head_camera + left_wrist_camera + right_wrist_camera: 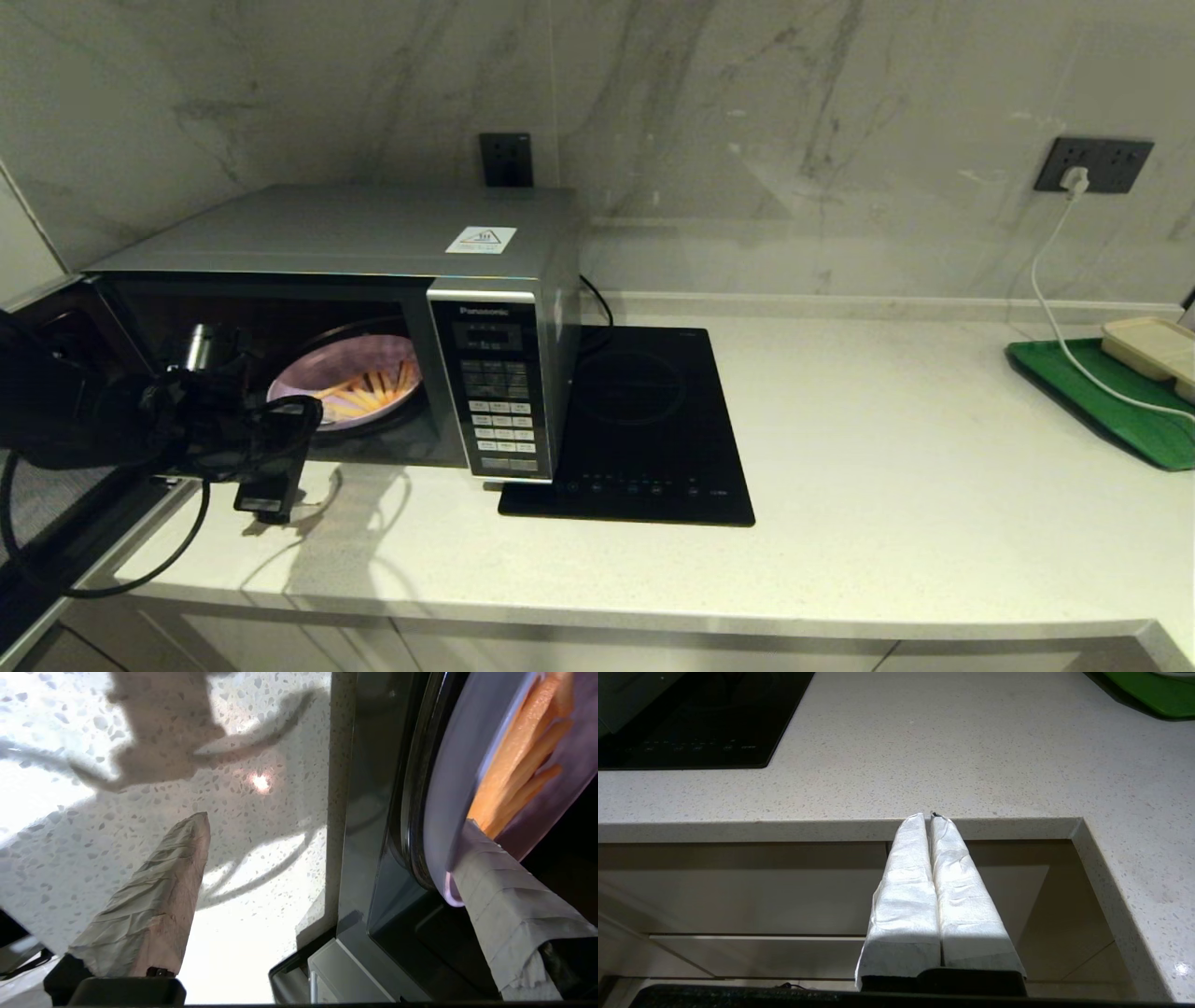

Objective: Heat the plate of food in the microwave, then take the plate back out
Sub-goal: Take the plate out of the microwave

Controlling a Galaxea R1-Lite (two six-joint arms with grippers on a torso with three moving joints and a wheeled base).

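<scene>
Fries lie on the plate of food [347,381], which sits inside the open microwave [373,280]. Left hand [327,858] has its fingers apart, one touching the plate rim just ahead. Right hand [930,817], fingers pressed together, hangs above the surface [971,765] edge.

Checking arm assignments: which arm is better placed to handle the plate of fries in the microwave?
Left. The left gripper is open at the microwave mouth, one finger at the plate of food's rim. The right gripper hangs shut above the counter edge, far off.
</scene>
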